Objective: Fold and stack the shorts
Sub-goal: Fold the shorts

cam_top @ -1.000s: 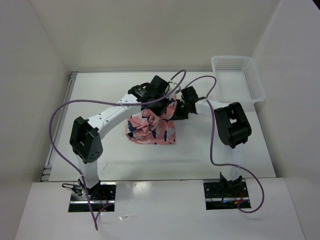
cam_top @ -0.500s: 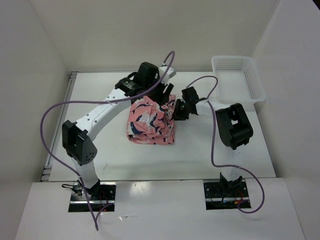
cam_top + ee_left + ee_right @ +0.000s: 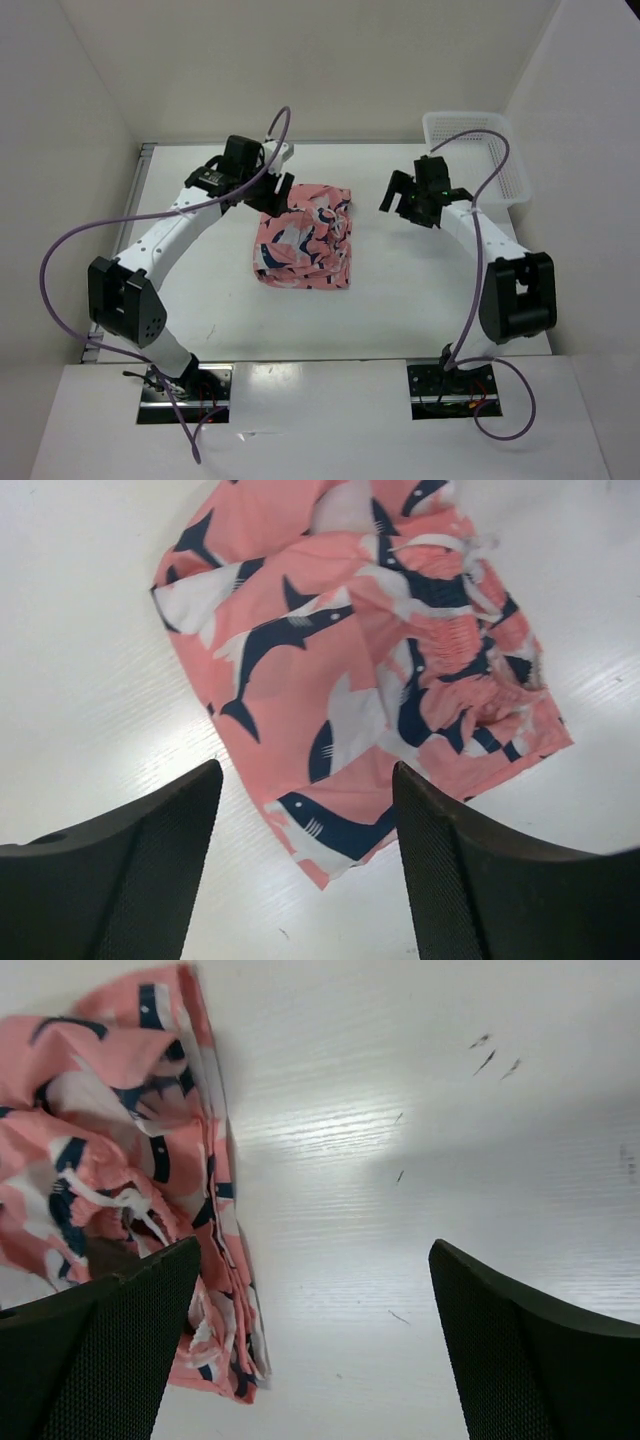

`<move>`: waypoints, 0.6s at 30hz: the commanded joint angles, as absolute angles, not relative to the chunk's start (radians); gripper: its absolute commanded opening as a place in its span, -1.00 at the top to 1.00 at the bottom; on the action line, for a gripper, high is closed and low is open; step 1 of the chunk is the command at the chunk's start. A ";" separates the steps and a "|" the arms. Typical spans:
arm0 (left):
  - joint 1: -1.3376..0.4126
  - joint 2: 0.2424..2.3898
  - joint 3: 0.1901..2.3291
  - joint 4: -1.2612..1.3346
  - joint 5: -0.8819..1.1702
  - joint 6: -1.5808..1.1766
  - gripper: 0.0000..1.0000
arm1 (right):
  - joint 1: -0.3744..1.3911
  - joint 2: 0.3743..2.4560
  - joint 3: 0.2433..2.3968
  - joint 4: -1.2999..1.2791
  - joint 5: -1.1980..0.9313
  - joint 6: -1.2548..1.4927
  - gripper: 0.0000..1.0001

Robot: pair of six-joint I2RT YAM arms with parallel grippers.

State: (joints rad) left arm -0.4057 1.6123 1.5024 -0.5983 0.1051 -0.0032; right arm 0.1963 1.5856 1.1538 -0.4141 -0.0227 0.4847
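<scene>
Left to right, seen from above. The left gripper has drawn back from the cloth to its far-left corner, fingers apart and holding nothing, as its wrist view confirms; the shorts lie released at mid-table as a roughly square folded packet, flatter than a second ago, when both arms bunched the far edge; the drawstring waist is rumpled on the right side, so the fold looks done but untidy; the right gripper has swung clear to the right, jaws spread and empty, the shorts' edge just beside its left finger. The fold step is judged complete, stacking not yet done. The white mesh basket stands at the far right corner, well apart from the shorts; nothing shows inside it.
</scene>
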 commanded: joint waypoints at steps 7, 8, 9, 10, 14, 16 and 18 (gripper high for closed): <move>-0.347 1.560 1.359 -0.508 0.175 0.000 0.04 | 0.472 1.560 1.296 -0.419 -0.116 0.521 0.78; -0.347 1.560 1.347 -0.499 0.184 0.000 0.12 | 0.495 1.616 1.314 -0.408 -0.135 0.522 0.89; -0.347 1.571 1.327 -0.499 0.175 0.000 0.30 | 0.508 1.643 1.351 -0.385 -0.187 0.540 1.00; -0.347 1.571 1.316 -0.485 0.175 0.000 0.38 | 0.517 1.667 1.365 -0.371 -0.210 0.540 1.00; -0.347 1.604 1.241 -0.408 0.208 0.000 0.58 | 0.526 1.768 1.407 -0.344 -0.225 0.554 1.00; -0.357 1.630 1.215 -0.351 0.235 0.000 0.63 | 0.526 1.811 1.437 -0.344 -0.225 0.539 1.00; -0.373 1.654 1.195 -0.293 0.235 0.000 0.66 | 0.526 1.886 1.437 -0.344 -0.244 0.538 1.00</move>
